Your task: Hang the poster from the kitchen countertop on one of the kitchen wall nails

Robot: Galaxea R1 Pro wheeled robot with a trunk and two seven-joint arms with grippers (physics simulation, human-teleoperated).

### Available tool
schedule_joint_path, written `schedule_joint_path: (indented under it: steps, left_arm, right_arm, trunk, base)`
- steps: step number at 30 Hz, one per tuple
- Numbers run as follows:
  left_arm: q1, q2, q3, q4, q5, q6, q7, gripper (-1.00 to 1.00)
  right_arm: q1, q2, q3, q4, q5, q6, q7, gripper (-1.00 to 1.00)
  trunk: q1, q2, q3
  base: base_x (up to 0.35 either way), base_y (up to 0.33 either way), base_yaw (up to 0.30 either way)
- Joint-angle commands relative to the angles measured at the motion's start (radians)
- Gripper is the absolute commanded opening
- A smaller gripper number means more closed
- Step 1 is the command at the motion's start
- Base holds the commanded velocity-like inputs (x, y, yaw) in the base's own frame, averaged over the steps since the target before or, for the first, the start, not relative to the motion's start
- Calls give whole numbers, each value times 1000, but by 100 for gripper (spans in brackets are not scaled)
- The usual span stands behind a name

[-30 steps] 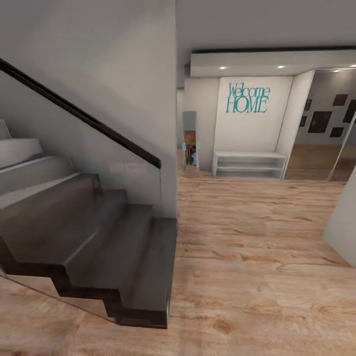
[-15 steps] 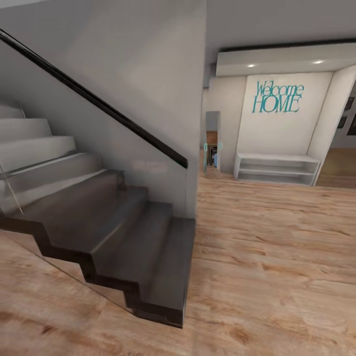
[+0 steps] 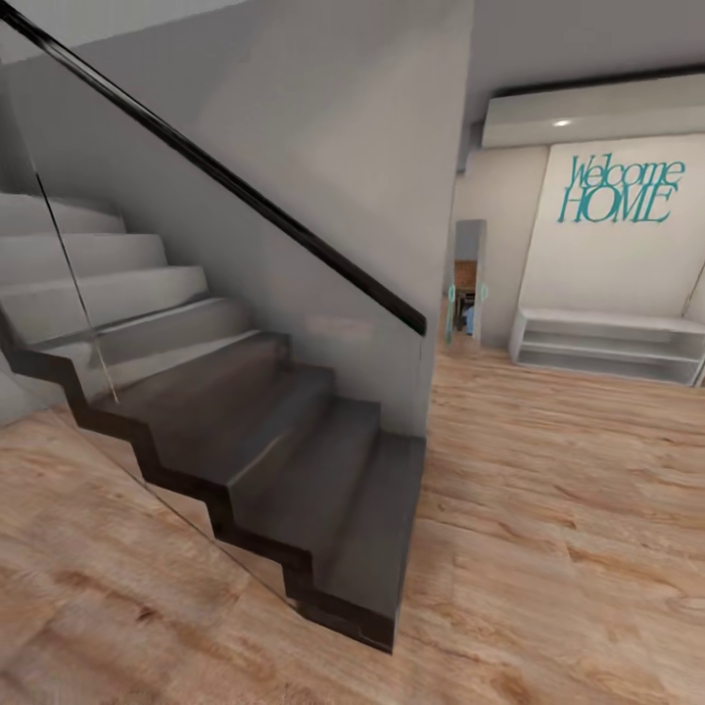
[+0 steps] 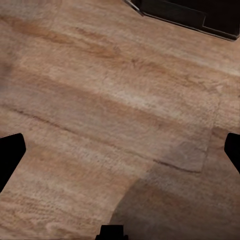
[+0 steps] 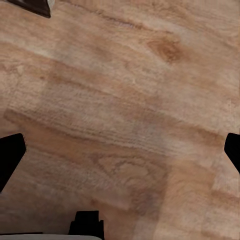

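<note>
The poster, the kitchen countertop and the wall nails are out of view; I am in a hallway. My left gripper [image 4: 120,150] hangs open over bare wooden floor, its dark fingertips [image 4: 10,155] far apart at the picture's sides. Just as wide open is my right gripper [image 5: 120,150], also above floor planks, with nothing between its fingers [image 5: 11,152].
A dark staircase [image 3: 255,431] with a black handrail [image 3: 245,191] and glass side panel rises on the left, close ahead. Wooden floor [image 3: 548,548] opens to the right toward a white shelf bench [image 3: 607,343], a "Welcome HOME" wall sign [image 3: 617,191] and a narrow doorway [image 3: 468,284].
The head view has swung left: staircase, sign and bench slid rightward in the picture, and the mirrored wall at the right went out of view. More stairs show at the left.
</note>
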Motion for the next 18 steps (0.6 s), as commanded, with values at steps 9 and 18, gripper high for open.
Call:
schedule_joint_path:
  steps: [9,18]
  left_arm:
    - [0,19,3,-2,2,0,4,100]
    - [0,24,22,-1,3,0,3,100]
  right_arm:
    - [0,0,1,1,1,-3,-1,100]
    - [0,0,1,1,1,-3,-1,100]
  trunk:
    - [0,0,-1]
    - [0,0,-1]
  base:
    - [0,0,290]
    - [0,0,290]
